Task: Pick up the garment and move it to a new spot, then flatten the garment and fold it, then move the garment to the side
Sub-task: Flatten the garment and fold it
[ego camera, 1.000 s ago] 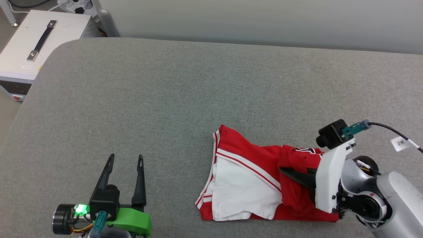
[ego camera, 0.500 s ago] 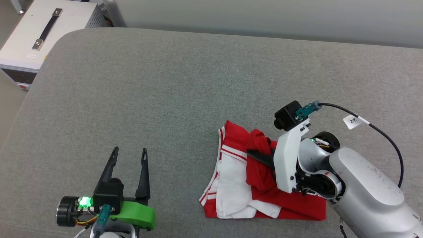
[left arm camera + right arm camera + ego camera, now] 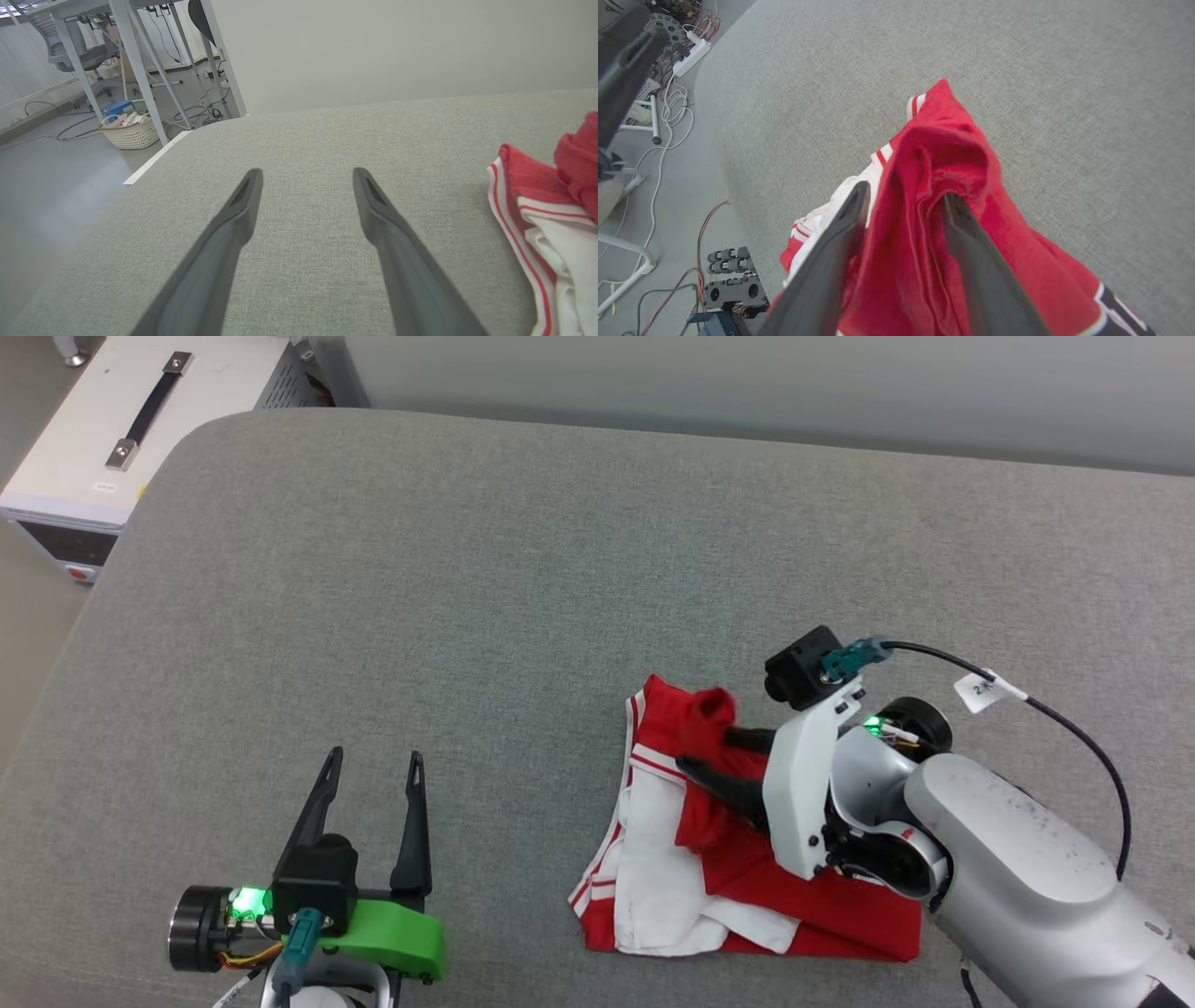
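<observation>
Bright, even, diffuse indoor light falls on the grey padded surface (image 3: 467,569), which looks matte. Only faint, soft shadows sit close beneath the garment (image 3: 747,887) and the right arm (image 3: 1008,859). The head view is sharp except around the right fingers and the red fold by them. Both wrist views bend straight lines toward their edges, and the dark fingers (image 3: 233,233) turn soft and blurred near the bottom edge. A small green lamp (image 3: 247,901) glows at the near left.

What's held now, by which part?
Right tool: a raised red fold of the jersey sits between its fingers; clamped or not, cannot tell. Left tool empty.
</observation>
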`<state>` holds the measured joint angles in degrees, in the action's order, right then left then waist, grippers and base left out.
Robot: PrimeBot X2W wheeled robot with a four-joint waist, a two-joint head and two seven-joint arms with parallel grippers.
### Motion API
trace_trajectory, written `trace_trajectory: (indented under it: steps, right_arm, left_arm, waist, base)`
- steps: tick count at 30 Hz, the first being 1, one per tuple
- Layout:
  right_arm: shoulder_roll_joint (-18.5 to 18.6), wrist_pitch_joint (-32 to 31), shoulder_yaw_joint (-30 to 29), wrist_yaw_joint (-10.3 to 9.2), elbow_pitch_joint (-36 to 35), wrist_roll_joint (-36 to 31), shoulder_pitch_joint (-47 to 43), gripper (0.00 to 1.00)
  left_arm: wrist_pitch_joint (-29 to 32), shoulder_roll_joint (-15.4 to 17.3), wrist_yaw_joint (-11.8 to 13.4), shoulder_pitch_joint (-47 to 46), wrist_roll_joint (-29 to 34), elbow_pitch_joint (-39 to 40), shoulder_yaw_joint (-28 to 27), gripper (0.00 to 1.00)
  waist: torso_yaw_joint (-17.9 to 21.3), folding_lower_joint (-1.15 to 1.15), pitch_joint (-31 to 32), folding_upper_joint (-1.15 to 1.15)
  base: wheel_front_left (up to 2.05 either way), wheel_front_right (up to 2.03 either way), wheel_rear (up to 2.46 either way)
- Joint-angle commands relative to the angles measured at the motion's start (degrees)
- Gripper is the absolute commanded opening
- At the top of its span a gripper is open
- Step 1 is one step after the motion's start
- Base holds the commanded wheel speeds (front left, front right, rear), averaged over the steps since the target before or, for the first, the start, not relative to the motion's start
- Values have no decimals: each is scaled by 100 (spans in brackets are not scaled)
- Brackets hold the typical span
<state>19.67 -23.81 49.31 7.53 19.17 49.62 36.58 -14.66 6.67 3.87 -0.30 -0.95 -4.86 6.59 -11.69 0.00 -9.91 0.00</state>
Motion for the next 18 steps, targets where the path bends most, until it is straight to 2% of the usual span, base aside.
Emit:
trace_trajectory:
  steps: [1,5,10,14,18]
  right_arm:
    - [105,167,9,-4,-125,-30,45,100]
    - [494,745,-87,-4,-548,-194,-113,100]
    - [854,1549,-720,-4,-846,-582,-440,100]
    - [895,2214,-1460,-4,-853,-1097,-805,100]
    - [698,2929,-2273,-4,-850,-1759,-1252,100]
  left_arm:
    - [-34,-15,34,-2,37,-1,-24,100]
    - [-34,19,46,67,36,10,-48,100]
    - [-34,66,62,187,27,21,-86,100]
    - [-34,104,64,281,27,27,-103,100]
    - [-34,135,70,352,31,43,-114,100]
  waist:
    - [68,0,91,0]
    - [192,0,233,0]
    - [397,0,432,0]
    - [546,0,555,0]
    - [665,0,644,0]
  base:
    - [0,0,0]
    - [0,0,0]
    - [0,0,0]
    - [0,0,0]
    - [0,0,0]
